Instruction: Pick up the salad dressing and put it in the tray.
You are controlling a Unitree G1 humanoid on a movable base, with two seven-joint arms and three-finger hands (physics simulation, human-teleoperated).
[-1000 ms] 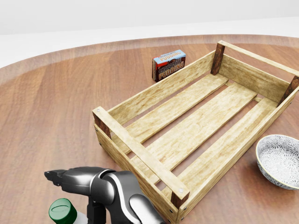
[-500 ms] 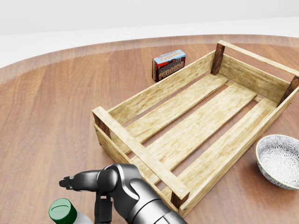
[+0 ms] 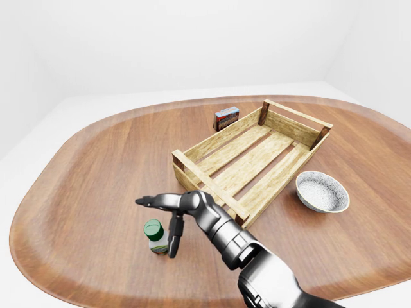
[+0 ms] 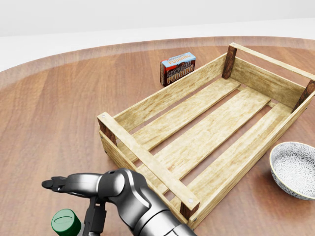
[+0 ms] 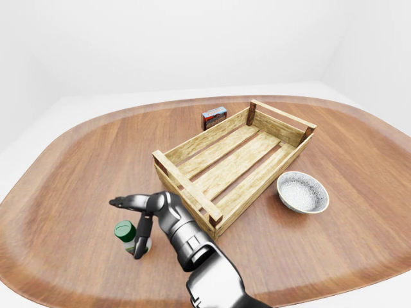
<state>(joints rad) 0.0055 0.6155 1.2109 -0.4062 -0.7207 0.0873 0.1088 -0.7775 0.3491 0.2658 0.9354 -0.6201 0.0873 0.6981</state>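
The salad dressing bottle (image 3: pixel 154 237), clear with a green cap, stands upright on the wooden table at the lower left of the left-eye view. My right hand (image 3: pixel 156 227) reaches to it from the bottom of the view and is open. One finger stretches out above and beyond the cap, another (image 3: pixel 173 240) points down close by the bottle's right side; I cannot tell if it touches. The tray, a wooden slatted crate (image 3: pixel 205 185), lies to the right of the bottle with nothing in it. My left hand does not show.
A chocolate pudding box (image 3: pixel 226 117) stands beyond the crate's far long side. A patterned grey bowl (image 3: pixel 322 192) sits to the right of the crate. The round table's edge (image 3: pixel 77 282) runs not far below the bottle.
The right hand's outstretched finger drew right, then reached left again past the cap. The downward finger has shifted left, nearer the bottle. Bottle, crate and camera have stayed put.
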